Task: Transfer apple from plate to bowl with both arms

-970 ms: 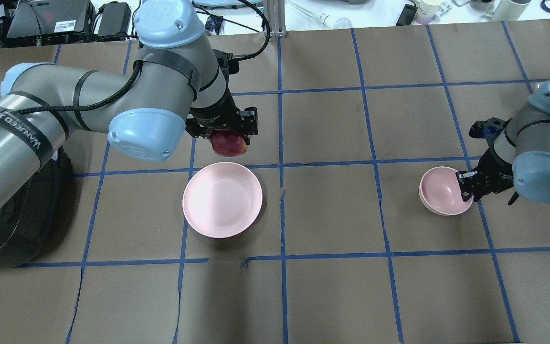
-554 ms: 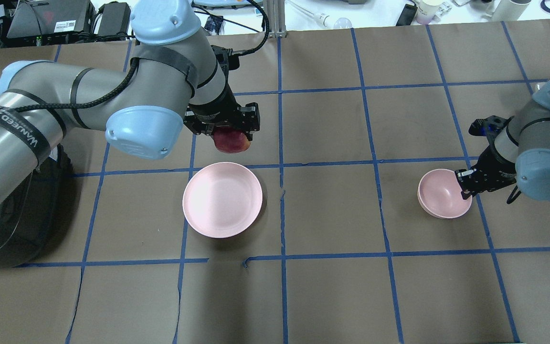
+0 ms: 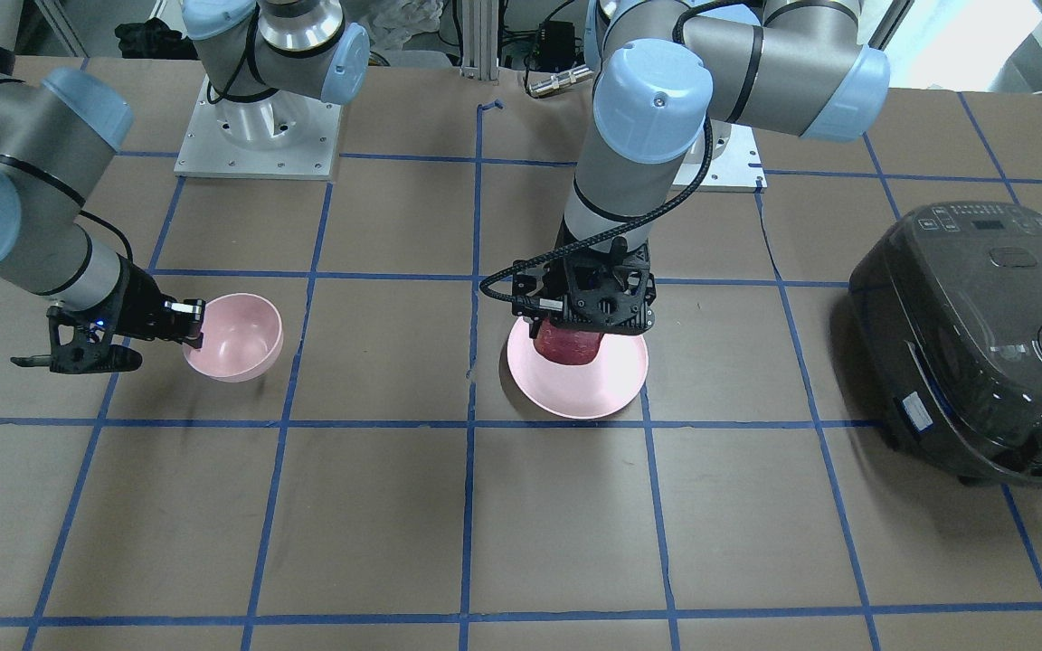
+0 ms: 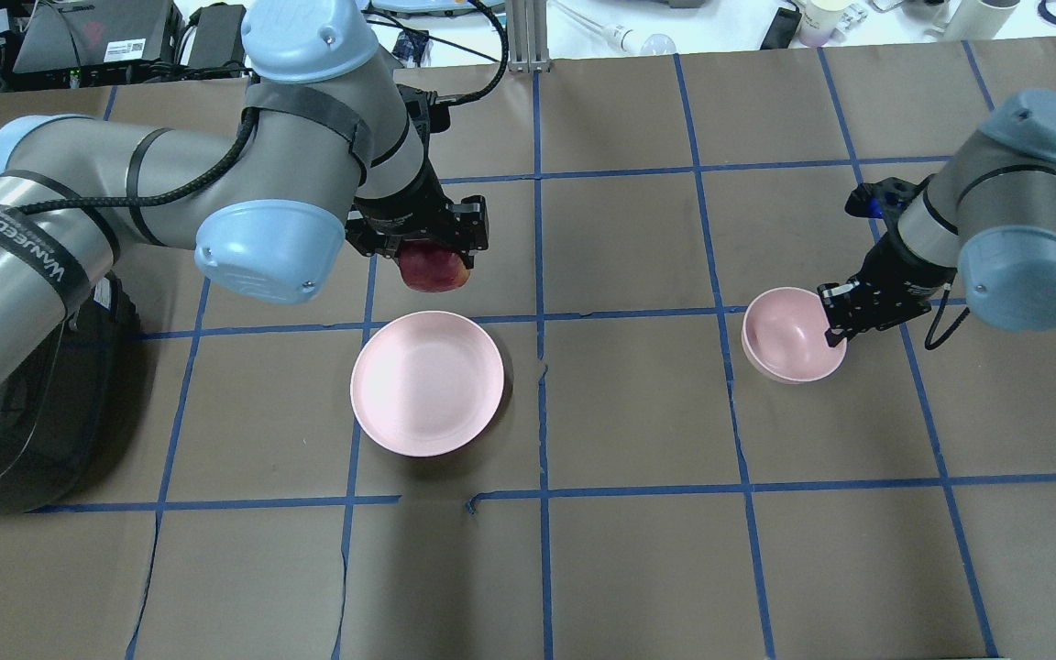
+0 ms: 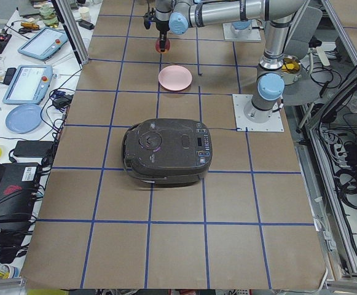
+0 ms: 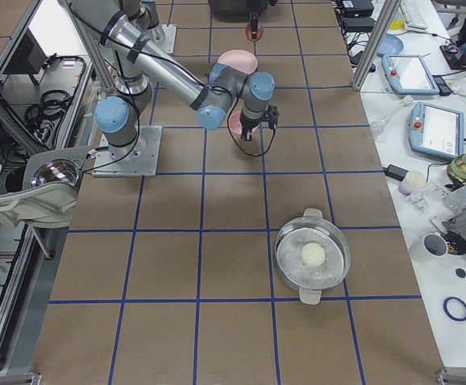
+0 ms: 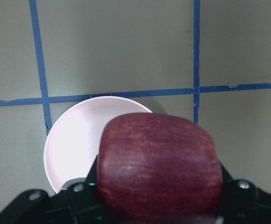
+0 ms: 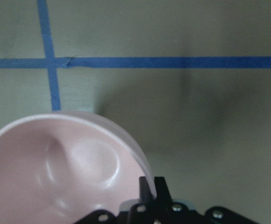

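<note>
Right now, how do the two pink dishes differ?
The plate is wider and shallow; the bowl is smaller and deeper. The plate lies flat, untouched; the bowl is tilted, its rim pinched by the right claw. Both are round, pale pink and empty.

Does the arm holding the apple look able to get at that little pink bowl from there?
Probably yes. The left gripper holds the apple raised, the right gripper holds the bowl tilted by its rim, and nothing stands between them, though the gap is wide.
</note>
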Motion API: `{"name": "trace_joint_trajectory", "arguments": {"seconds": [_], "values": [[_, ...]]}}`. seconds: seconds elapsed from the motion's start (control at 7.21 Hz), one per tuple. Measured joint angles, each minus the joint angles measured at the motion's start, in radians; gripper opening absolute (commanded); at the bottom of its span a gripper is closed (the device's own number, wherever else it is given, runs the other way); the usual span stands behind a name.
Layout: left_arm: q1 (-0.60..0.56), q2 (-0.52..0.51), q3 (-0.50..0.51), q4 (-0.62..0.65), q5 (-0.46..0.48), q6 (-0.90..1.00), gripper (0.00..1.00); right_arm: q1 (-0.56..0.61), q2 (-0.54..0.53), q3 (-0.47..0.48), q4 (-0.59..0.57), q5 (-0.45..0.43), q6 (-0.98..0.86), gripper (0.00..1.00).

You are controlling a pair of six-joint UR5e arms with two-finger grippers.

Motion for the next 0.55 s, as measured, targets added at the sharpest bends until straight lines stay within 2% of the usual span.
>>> {"name": "trace_joint_trajectory", "arguments": {"seconds": [0.28, 0.55], "values": [[0.001, 0.004, 0.000, -0.001, -0.005, -0.001, 0.01, 0.151, 0.018, -0.004, -0.024, 0.014, 0.162, 0.00], [0.002, 0.016, -0.005, -0.010, -0.005, 0.007, 0.01, 0.249, 0.043, 0.007, -0.070, 0.018, 0.275, 0.00]]}}
